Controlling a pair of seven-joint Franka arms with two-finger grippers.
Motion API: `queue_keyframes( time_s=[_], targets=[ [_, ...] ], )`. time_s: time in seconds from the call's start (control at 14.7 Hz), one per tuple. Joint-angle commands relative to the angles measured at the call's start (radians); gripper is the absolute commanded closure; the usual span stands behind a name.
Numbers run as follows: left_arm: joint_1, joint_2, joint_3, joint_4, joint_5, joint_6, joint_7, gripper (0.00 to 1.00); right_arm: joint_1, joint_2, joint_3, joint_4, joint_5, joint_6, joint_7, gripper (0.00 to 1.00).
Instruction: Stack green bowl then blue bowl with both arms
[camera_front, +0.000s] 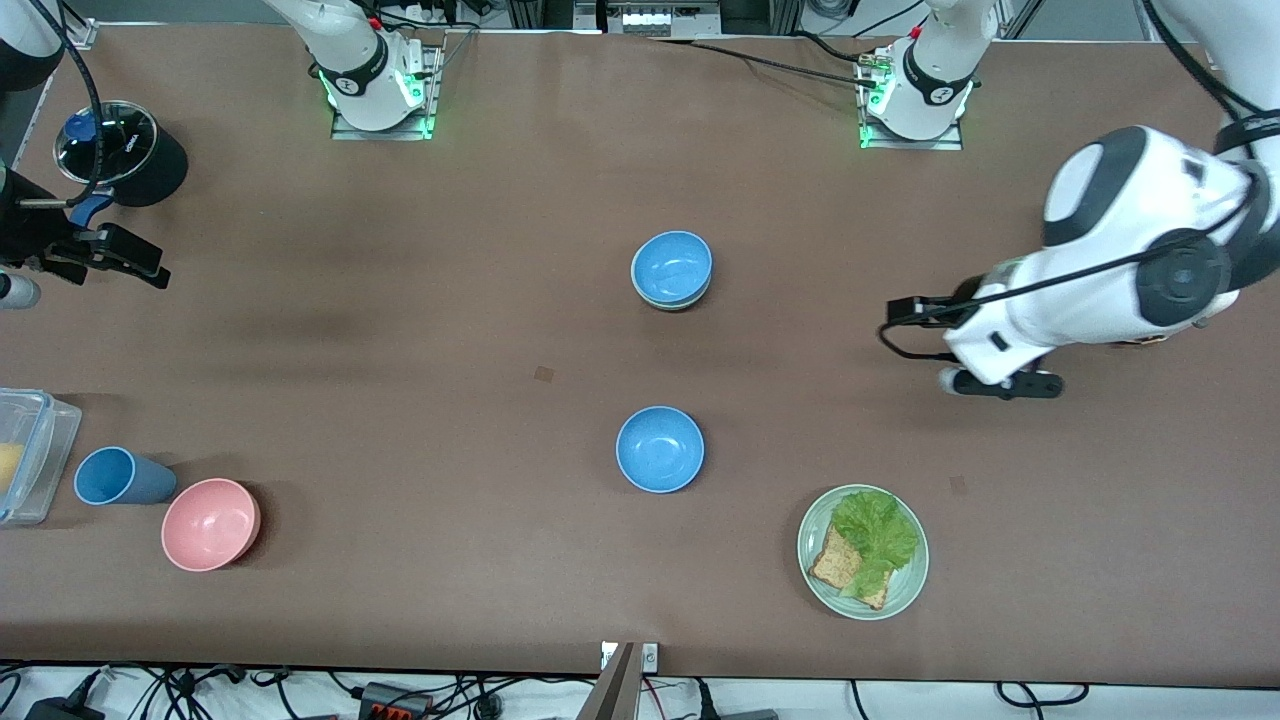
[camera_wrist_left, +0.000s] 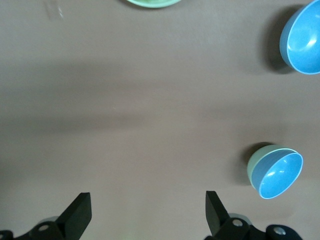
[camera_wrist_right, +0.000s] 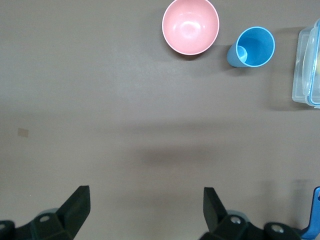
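The green bowl (camera_front: 672, 303) stands mid-table with a blue bowl (camera_front: 671, 266) nested inside it; only its rim shows. The left wrist view shows the pair too, the green bowl (camera_wrist_left: 256, 164) holding the blue bowl (camera_wrist_left: 280, 174). A second blue bowl (camera_front: 660, 449) stands alone nearer the front camera and also shows in the left wrist view (camera_wrist_left: 302, 37). My left gripper (camera_front: 1003, 386) (camera_wrist_left: 147, 200) is open and empty over bare table toward the left arm's end. My right gripper (camera_front: 140, 262) (camera_wrist_right: 145, 195) is open and empty over bare table at the right arm's end.
A pale-green plate (camera_front: 812, 560) with lettuce and bread lies near the front edge. A pink bowl (camera_front: 210, 523) (camera_wrist_right: 190, 26), a blue cup (camera_front: 118, 477) (camera_wrist_right: 252, 47) and a clear container (camera_front: 25, 455) stand at the right arm's end. A black round pot (camera_front: 120, 150) stands beside the right arm.
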Motion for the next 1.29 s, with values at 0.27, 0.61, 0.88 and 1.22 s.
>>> queue_keyframes(
  time_s=[0.27,0.61,0.88,1.22],
  targets=[
    [-0.366,-0.303,0.576,-0.201,-0.138,0.159,0.141,0.0,-0.016,-0.004,0.013,0.01,0.003,-0.022,-0.007,0.0],
    [-0.447,-0.423,0.688,-0.207,-0.127,0.035,0.155,0.0,-0.016,-0.006,0.01,0.011,0.001,-0.04,-0.001,0.0],
    [-0.447,-0.427,0.656,-0.21,-0.125,0.042,0.152,0.0,-0.016,-0.006,0.01,0.011,0.001,-0.039,-0.001,0.0],
    [-0.452,-0.432,0.614,-0.187,-0.087,0.007,0.159,0.0,-0.016,-0.006,0.01,0.011,0.0,-0.034,0.001,0.0]
  ],
)
